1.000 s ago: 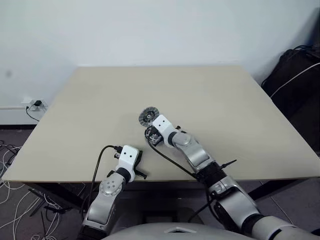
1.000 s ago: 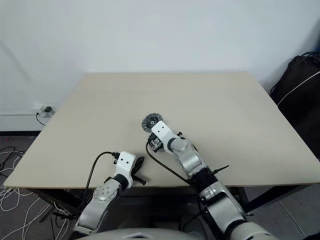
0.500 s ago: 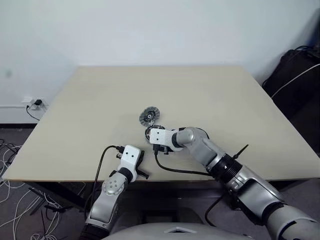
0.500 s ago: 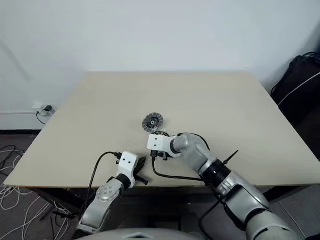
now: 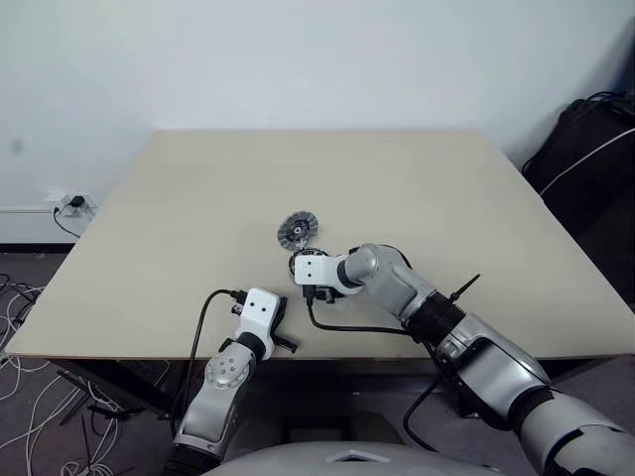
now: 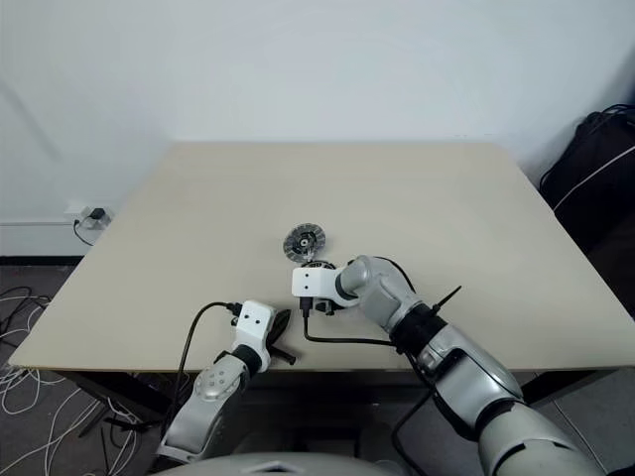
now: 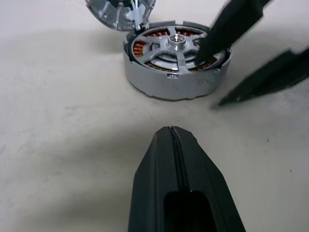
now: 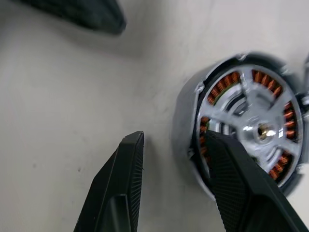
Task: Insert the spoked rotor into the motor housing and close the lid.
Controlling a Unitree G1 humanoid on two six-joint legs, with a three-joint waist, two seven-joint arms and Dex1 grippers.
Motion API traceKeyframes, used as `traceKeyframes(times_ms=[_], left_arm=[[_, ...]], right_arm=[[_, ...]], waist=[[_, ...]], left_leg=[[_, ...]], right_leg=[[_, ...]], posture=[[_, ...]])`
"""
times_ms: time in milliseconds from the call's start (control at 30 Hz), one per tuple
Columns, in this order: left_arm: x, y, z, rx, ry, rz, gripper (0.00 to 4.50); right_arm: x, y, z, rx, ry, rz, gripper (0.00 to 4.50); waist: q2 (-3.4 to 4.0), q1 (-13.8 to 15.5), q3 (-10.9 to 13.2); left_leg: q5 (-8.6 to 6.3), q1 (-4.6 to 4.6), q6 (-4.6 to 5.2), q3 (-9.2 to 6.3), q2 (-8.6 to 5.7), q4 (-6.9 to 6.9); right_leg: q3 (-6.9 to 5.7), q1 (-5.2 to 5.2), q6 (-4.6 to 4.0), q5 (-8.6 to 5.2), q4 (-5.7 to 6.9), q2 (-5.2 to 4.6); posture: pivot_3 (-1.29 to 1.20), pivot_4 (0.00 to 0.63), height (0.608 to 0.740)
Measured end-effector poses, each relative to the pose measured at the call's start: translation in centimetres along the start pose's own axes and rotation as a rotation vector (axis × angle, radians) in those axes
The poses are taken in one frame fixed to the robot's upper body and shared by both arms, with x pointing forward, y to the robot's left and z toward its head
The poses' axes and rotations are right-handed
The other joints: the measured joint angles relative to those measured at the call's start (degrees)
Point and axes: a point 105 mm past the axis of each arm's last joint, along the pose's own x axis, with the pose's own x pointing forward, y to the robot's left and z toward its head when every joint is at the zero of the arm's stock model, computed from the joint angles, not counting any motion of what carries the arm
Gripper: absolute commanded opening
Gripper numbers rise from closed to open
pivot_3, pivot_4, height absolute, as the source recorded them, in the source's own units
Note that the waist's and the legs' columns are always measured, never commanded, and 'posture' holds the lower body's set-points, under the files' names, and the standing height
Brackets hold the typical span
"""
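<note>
Left eye view is taken up by a beige table (image 5: 417,188), with the task's parts gathered just left of the frame's centre. The lid (image 5: 296,230) is seen lying flat there, its dark and silver segmented face up, and just below it in the frame the motor housing (image 5: 302,260) is largely covered by the right gripper (image 5: 310,295), which is reached in from the lower right. In the left wrist view the motor housing (image 7: 176,65) is shown at upper centre as a grey round shell with copper windings inside, and the spoked rotor (image 7: 175,42) is seen seated in it, its hub at the middle and its spokes spread over the windings. The lid (image 7: 120,10) is cut by the upper edge of that frame, very close to the housing's far rim; contact cannot be told. The right gripper's jaws are held apart: in the right wrist view one finger (image 8: 239,186) is placed over the housing's rim and the other finger (image 8: 120,186) is kept outside on bare table. The left gripper (image 5: 280,330) is rested near the table's near edge, at lower left of centre, with its jaws pressed together on nothing.
</note>
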Motion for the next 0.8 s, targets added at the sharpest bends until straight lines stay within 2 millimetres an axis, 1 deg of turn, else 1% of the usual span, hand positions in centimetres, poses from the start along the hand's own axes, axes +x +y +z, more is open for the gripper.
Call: traceKeyframes(times_ms=[33, 133, 267, 300, 567, 700, 800], left_arm=[[0.0, 0.0, 0.0, 0.0, -0.001, 0.001, 0.0], [0.0, 0.0, 0.0, -0.001, -0.002, 0.005, 0.0], [0.0, 0.0, 0.0, -0.005, -0.001, 0.008, 0.0], [0.0, 0.0, 0.0, -0.006, -0.002, 0.008, 0.0], [0.0, -0.1, 0.0, -0.013, -0.005, 0.004, 0.0], [0.1, -0.4, 0.1, -0.015, -0.007, -0.004, 0.0], [0.2, -0.6, 0.1, -0.017, -0.006, -0.015, 0.0]], right_arm=[[0.0, -0.1, 0.0, -0.004, 0.001, 0.004, 2.09], [0.0, -0.3, -0.1, -0.006, 0.011, 0.009, 1.57], [-0.1, -0.7, -0.2, -0.004, 0.014, -0.002, 0.32], [-0.1, -0.6, -0.1, -0.003, 0.012, 0.006, 0.1], [0.2, -0.2, -0.2, 0.028, 0.004, 0.006, 0.1], [0.2, 0.0, -0.3, 0.128, -0.042, -0.039, 0.1], [0.1, 0.4, -0.8, 0.227, -0.069, -0.087, 0.1]], waist=[[0.0, -0.03, 0.0], [0.0, -0.04, 0.0], [0.0, 0.01, -0.04], [-0.03, -0.01, -0.06], [-0.01, -0.06, -0.07], [-0.02, -0.02, -0.08], [-0.02, 0.16, -0.07]], left_leg=[[0.0, 0.01, -0.01, 0.0, 0.0, 0.0], [0.01, 0.02, -0.04, 0.0, 0.0, 0.0], [0.02, 0.03, -0.04, -0.01, 0.01, 0.0], [0.02, 0.03, -0.05, -0.02, 0.01, 0.0], [0.07, 0.05, -0.11, -0.04, 0.01, 0.02], [0.07, 0.05, -0.12, -0.05, 0.01, 0.03], [0.07, 0.03, -0.11, -0.06, 0.01, 0.03]], right_leg=[[-0.01, 0.01, 0.0, 0.0, 0.01, 0.0], [-0.01, 0.01, -0.04, 0.02, 0.03, 0.0], [-0.02, 0.02, -0.04, 0.03, 0.02, 0.02], [-0.03, 0.02, -0.05, 0.03, 0.02, 0.02], [-0.05, 0.03, -0.1, 0.08, 0.08, 0.03], [-0.04, 0.04, -0.1, 0.08, 0.08, 0.02], [-0.04, 0.03, -0.1, 0.08, 0.08, 0.01]], posture=[[0.0, 0.0, 0.74], [0.0, 0.0, 0.74], [0.0, 0.0, 0.74], [0.0, 0.0, 0.74], [0.0, 0.0, 0.74], [0.0, 0.0, 0.74], [0.0, 0.0, 0.74]])
